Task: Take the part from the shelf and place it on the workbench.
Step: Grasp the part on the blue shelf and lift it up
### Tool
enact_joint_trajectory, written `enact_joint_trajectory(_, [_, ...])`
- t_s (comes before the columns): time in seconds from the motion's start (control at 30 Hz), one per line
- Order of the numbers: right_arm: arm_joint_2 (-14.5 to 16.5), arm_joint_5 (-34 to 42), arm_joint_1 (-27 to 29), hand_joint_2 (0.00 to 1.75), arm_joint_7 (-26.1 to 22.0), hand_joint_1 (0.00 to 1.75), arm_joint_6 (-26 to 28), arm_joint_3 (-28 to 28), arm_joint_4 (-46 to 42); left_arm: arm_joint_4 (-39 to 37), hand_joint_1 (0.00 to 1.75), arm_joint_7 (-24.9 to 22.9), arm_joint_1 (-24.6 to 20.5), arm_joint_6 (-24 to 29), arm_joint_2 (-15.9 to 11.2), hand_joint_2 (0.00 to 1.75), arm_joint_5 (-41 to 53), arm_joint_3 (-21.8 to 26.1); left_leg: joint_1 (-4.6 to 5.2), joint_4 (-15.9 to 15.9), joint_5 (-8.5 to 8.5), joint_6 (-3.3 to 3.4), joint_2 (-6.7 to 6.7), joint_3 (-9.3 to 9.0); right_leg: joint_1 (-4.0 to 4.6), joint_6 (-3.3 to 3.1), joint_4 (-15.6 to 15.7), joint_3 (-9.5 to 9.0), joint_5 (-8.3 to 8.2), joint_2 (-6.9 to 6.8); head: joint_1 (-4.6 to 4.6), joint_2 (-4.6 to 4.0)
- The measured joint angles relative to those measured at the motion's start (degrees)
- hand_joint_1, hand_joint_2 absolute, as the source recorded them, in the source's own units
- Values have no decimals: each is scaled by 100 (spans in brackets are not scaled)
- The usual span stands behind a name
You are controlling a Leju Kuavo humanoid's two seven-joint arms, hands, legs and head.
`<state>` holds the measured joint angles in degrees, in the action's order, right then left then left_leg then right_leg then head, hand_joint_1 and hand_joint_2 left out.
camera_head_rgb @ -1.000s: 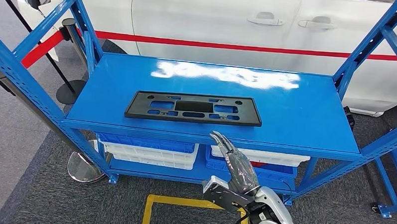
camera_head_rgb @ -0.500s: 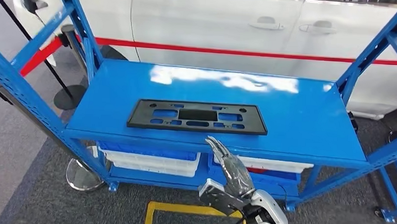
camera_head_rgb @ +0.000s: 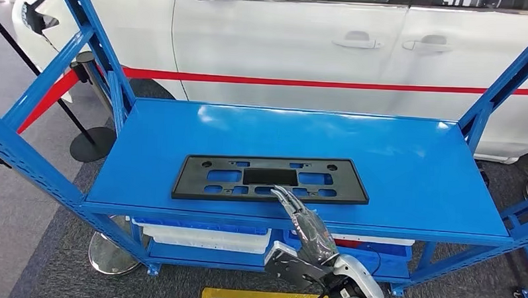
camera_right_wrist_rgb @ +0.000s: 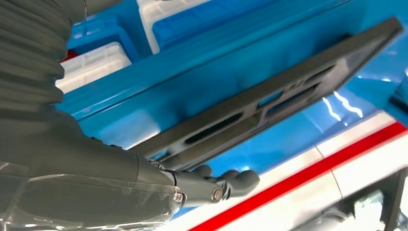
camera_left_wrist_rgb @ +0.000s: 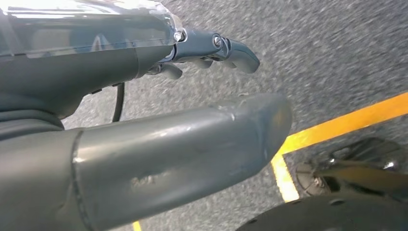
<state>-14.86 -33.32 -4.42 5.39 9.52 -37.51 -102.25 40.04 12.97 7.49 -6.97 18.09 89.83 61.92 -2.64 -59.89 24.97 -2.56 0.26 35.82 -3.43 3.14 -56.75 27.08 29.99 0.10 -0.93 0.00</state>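
The part [camera_head_rgb: 270, 178] is a flat black rectangular frame with several cut-outs. It lies flat near the front edge of the blue shelf top [camera_head_rgb: 407, 160]. My right hand [camera_head_rgb: 308, 227] reaches up from below with its fingers stretched out. Its fingertips lie over the middle of the part's front edge and hold nothing. In the right wrist view the part [camera_right_wrist_rgb: 269, 101] runs along the shelf just past the slightly curled fingers [camera_right_wrist_rgb: 226, 183]. My left hand [camera_left_wrist_rgb: 159, 144] hangs over the grey floor, thumb and fingers apart, holding nothing.
A white car behind a red barrier belt stands right behind the shelf. Blue uprights [camera_head_rgb: 96, 47] frame both ends. White and blue bins [camera_head_rgb: 205, 236] sit on the lower level. A stanchion base [camera_head_rgb: 92, 143] stands at the left, and a yellow floor line [camera_head_rgb: 263, 297] runs below.
The camera has moved closer and the shelf sits lower in the picture. My right hand has advanced from below the shelf edge until its fingertips are over the part's front edge.
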Motion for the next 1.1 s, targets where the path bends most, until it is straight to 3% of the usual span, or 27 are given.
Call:
enact_joint_trajectory(0.07, [0, -50, -42, 175, 24, 0, -86, -5, 9, 22, 0, -1, 9, -20, 8, 0, 1, -27, 14, -56, 4, 156, 5, 41, 7, 84, 11, -11, 70, -3, -23, 0])
enact_joint_trajectory(0.1, [0, -69, -77, 175, 42, 0, -135, -11, 14, 29, 0, -7, 14, -23, 13, 0, 1, -45, 5, -63, -33, 193, -5, 58, 2, 95, 43, -26, 83, -4, -16, 0])
enact_joint_trajectory(0.23, [2, -55, -246, 175, 137, 0, -338, -73, 48, 33, 0, -20, 6, -8, 17, 0, 1, -131, -9, -52, -28, 237, -56, 83, 5, -1, 193, -95, 40, -6, 37, 0])
enact_joint_trajectory(0.43, [4, 24, -365, 175, 214, 0, -564, -172, 66, 33, 0, -28, -12, 103, 3, 0, 1, -176, 51, -51, 23, 345, -93, 58, -5, -80, 263, -159, 31, -10, 98, 0])
enact_joint_trajectory(0.53, [4, -29, -369, 175, 215, 0, -582, -201, 81, 33, 0, -31, -24, 118, -4, 0, 1, -178, 76, -51, 31, 361, -89, 43, -18, -56, 271, -165, 37, -10, 100, 0])
enact_joint_trajectory(0.67, [-31, -739, -411, 175, 157, 0, -630, -305, 158, 25, 0, -40, -46, 180, -20, 0, 1, -218, 78, -54, 30, 367, -85, 34, -27, 147, 272, -166, 27, -11, 99, 0])
enact_joint_trajectory(0.73, [-68, -1232, -465, 175, 53, 0, -653, -388, 292, -30, 0, -57, -72, 250, -50, 0, 1, -288, 77, -54, 25, 366, -84, 27, -28, 216, 267, -167, 25, -13, 98, 0])
enact_joint_trajectory(1.0, [-111, -2032, -540, 175, -40, 0, -420, -483, 722, -374, 0, -78, -172, 558, -192, 0, 1, -444, 73, -43, 11, 347, -84, -7, -24, 244, 212, -164, 45, -17, 97, 0])
enact_joint_trajectory(1.1, [-48, -3036, -484, 175, 332, 0, 259, -481, 790, -491, 0, -55, -187, 641, -247, 0, 1, -462, 71, -40, 12, 342, -85, -16, -22, 235, 196, -164, 59, -20, 98, 0])
